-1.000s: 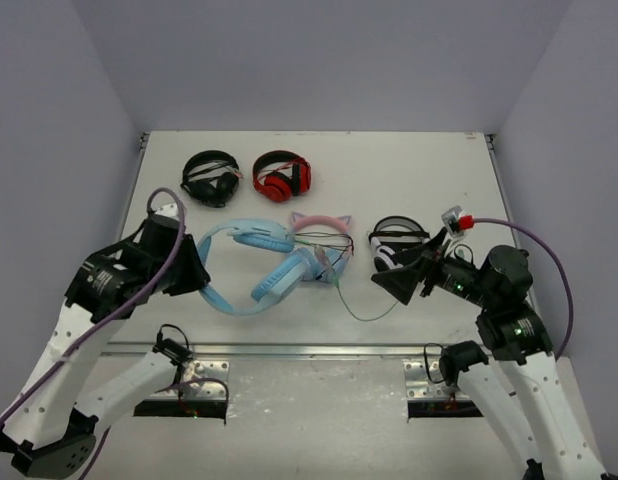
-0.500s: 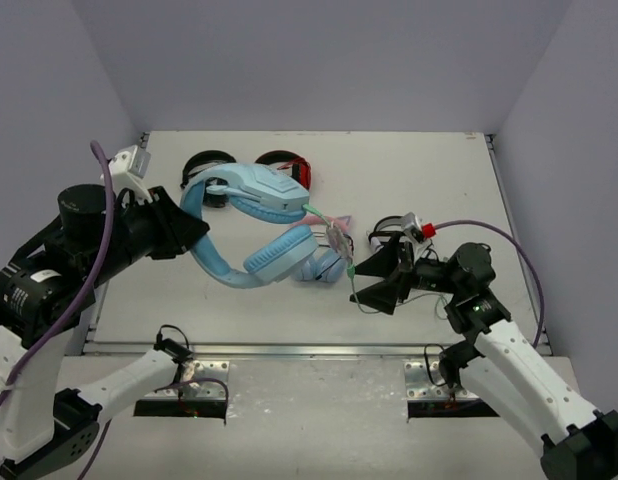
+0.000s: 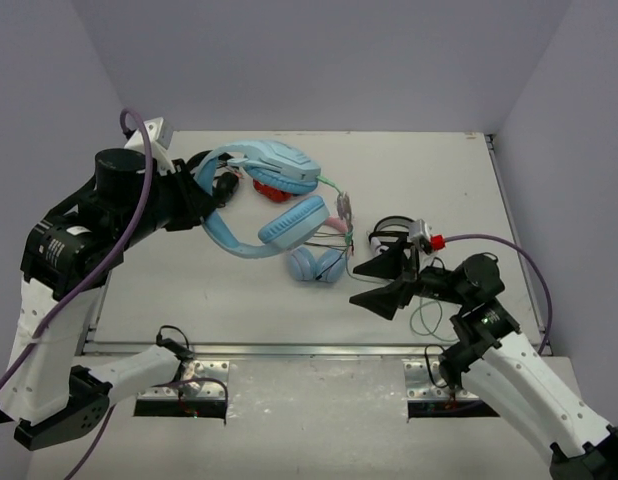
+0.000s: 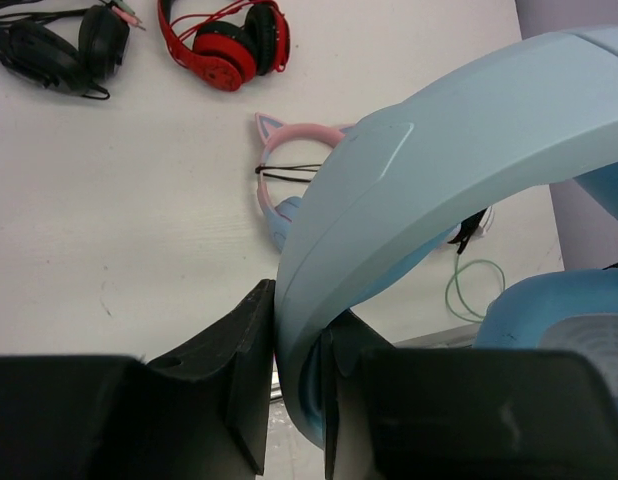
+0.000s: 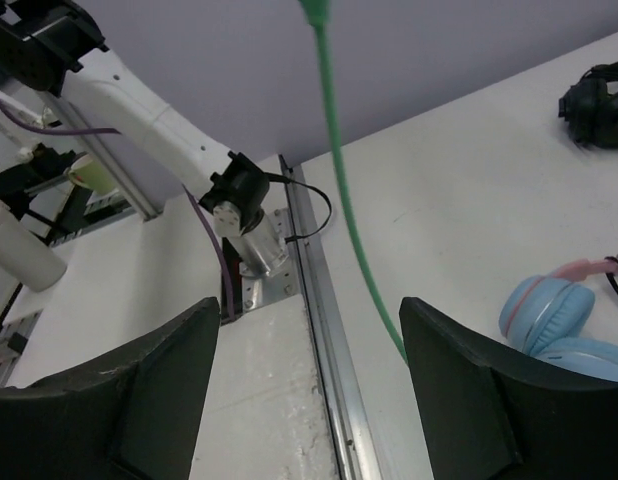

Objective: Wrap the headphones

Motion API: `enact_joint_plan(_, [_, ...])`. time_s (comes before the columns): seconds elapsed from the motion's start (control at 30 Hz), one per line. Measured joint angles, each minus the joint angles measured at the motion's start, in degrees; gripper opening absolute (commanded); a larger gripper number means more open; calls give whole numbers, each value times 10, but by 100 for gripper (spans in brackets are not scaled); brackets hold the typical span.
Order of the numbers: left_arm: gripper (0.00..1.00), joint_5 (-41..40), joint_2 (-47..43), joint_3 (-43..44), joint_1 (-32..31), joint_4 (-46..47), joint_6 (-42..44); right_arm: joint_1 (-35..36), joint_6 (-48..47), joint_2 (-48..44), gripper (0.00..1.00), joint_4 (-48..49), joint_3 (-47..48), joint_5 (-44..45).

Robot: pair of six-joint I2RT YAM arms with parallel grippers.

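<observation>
**Surface and room.** A white table was enclosed by plain grey-lilac walls on the left, at the back and on the right. A metal rail ran along its near edge.

**Task item.** The left gripper was clenched on the headband of the headphones. It held them above the left half of the table with both cups toward the centre. Their green cable trailed right and ended in a loose loop near the right arm.

**Other items and obstructions.**
- Black headphones lay at the back left. In the top view they were largely hidden behind the raised set.
- Red headphones lay just right of the black ones and were likewise partly covered.
- Cat-ear headphones lay at centre, below the raised set.
- White-and-black headphones lay right of centre, partly masked by the right gripper.
- The right gripper's jaws stood well apart. The cable passed between them, running out of sight behind the right-hand finger in the wrist view.

**Count.**
- Headphones: five sets, one held and four on the table.
- Cables: one green.
- Grippers: two.
</observation>
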Motion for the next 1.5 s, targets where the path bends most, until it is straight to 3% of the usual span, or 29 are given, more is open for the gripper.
enact_joint_plan(0.2, [0,12,0,-5,0,8,5,0,-23,28,77,-17,34,9])
enact_joint_plan(0.3, [0,24,-2,-5,0,15,5,0,-62,48,71,-48,46,45])
enact_joint_plan(0.53, [0,21,-6,-5,0,19,7,20,-79,111,33,-41,40,18])
enact_joint_plan(0.57, [0,18,-5,-5,0,19,7,29,-78,111,21,-34,33,12])
enact_joint_plan(0.6, [0,13,-5,-5,0,20,9,38,-81,110,2,-30,26,8])
enact_joint_plan(0.73, [0,-28,-1,-13,0,28,24,59,-90,89,1,-56,14,34])
enact_joint_plan(0.93, [0,-136,-23,-171,0,125,59,60,-113,-6,1,-202,38,276])
enact_joint_plan(1.07, [0,-151,-16,-298,0,171,86,60,-142,-15,1,-284,122,394])
enact_joint_plan(1.23, [0,-124,0,-364,0,188,126,60,-195,47,1,-333,251,492])
enact_joint_plan(1.33, [1,-99,0,-373,-7,208,145,59,-223,75,1,-337,276,502])
enact_joint_plan(1.5, [0,-88,18,-376,-54,230,157,63,-260,152,1,-362,328,414])
